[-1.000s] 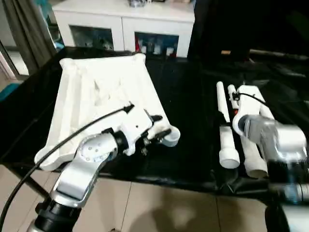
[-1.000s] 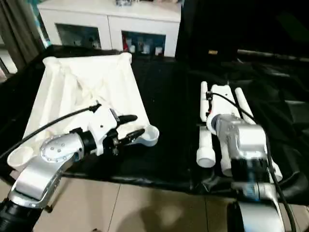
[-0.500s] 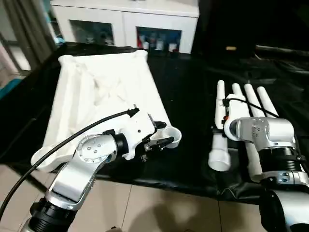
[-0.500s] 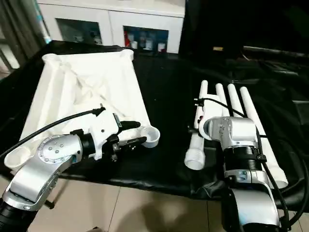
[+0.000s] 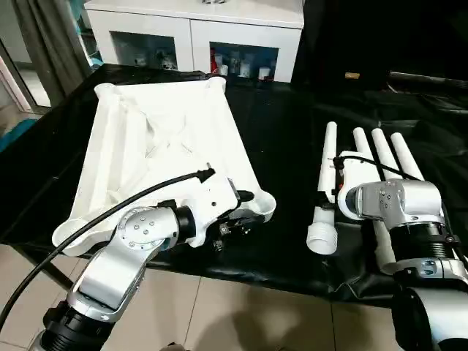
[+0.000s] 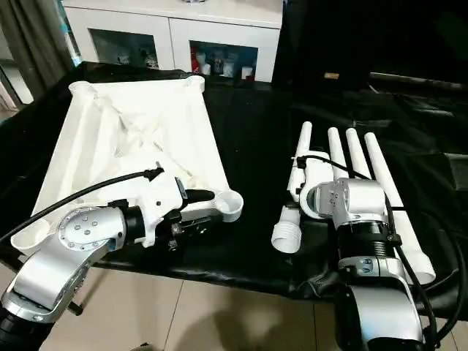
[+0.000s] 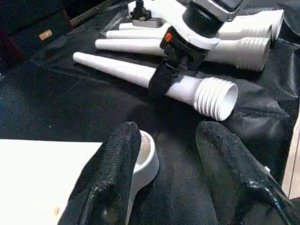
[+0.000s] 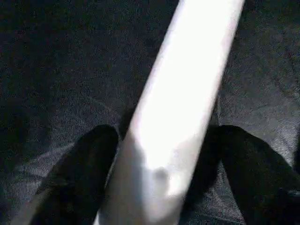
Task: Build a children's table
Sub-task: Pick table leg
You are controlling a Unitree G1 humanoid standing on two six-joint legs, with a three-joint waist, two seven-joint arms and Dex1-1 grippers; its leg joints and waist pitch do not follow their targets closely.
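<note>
The step in hand looks like picking up the first leg (image 6: 292,191). It lies at about 3 o'clock on the black counter (image 6: 252,139), the leftmost of four legs, its ribbed wide end nearest the robot and swung out from the other legs (image 6: 365,172), which lie side by side just beside it.

The right end effector (image 7: 161,79) straddles this leg partway along; the wrist view has a black finger (image 8: 82,173) on each side of the white tube. Whether the pads already press it cannot be told, so I would not call it a firm hold yet.

To do this well, my judgement is: close squarely across the tube and keep it centred between the fingers, since a smooth tapered tube may slide toward its thin end. Then lift straight up so the neighbours are not rolled.

The top (image 5: 157,146) lies upside down at 9 to 10 o'clock, ribs up. The left end effector (image 5: 245,208) stands half open at its near corner socket (image 5: 262,205), one finger (image 7: 119,159) touching the socket's rim, nothing clamped. It seems placed to steady that corner.

As for containers, the round corner sockets are empty cups: the near one shows hollow, and no leg is fitted. Behind the counter, at 12 o'clock, a cabinet (image 5: 194,29) holds small items behind glass, too small to name.
</note>
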